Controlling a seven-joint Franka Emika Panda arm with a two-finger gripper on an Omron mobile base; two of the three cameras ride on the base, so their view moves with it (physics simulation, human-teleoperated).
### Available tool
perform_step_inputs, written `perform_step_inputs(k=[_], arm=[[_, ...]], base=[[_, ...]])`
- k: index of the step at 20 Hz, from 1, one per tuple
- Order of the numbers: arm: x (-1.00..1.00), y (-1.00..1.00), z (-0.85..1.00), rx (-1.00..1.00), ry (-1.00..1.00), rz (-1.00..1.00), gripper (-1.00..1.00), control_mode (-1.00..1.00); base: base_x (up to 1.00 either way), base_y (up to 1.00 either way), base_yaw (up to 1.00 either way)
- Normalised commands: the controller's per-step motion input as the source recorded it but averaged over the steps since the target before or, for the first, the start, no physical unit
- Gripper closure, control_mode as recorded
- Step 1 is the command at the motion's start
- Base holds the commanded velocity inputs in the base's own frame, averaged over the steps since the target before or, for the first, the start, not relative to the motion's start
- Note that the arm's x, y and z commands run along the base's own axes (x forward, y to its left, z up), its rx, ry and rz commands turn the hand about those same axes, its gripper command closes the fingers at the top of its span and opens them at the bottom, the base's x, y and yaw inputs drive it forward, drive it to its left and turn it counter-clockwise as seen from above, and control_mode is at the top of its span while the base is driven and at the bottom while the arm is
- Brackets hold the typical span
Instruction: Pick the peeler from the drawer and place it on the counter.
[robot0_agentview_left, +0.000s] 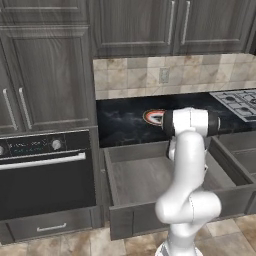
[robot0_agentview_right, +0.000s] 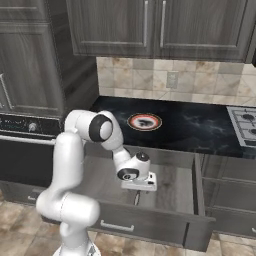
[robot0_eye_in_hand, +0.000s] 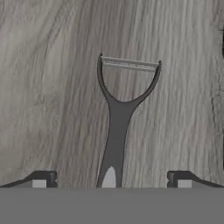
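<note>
Hanging wide open, gripper (robot0_eye_in_hand: 111, 179) sits over peeler (robot0_eye_in_hand: 119, 118), fingertips (robot0_eye_in_hand: 43, 178) either side of handle, not touching. Peeler lies flat on drawer (robot0_eye_in_hand: 52, 87) floor, blade at 12 o'clock. Counter (robot0_agentview_right: 200, 125) w/ red-rimmed plate (robot0_agentview_right: 144, 121) behind.

No legible text, label, brand, number or sign on anything.

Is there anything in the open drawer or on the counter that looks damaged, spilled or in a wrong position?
Nothing stands out. The peeler lies flat and whole on the drawer floor, and the plate sits level on the counter.
</note>
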Motion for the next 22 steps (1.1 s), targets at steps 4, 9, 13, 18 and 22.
perform_step_inputs(k=[4, 9, 13, 18, 22], arm=[[0.59, -0.25, -0.30, 0.00, 0.00, 0.00, -1.00, -1.00], [0.37, -0.06, -0.40, 0.00, 0.01, 0.00, -1.00, -1.00], [0.01, 0.00, -0.52, 0.00, 0.00, 0.00, -1.00, -1.00], [-0.29, 0.00, -0.53, 0.00, 0.00, 0.00, 1.00, -1.00], [-0.86, -0.01, -0.64, 0.00, 0.01, 0.00, 1.00, -1.00]], base=[[0.00, 0.00, 0.00], [0.00, 0.00, 0.00], [0.00, 0.00, 0.00], [0.00, 0.00, 0.00], [0.00, 0.00, 0.00]])
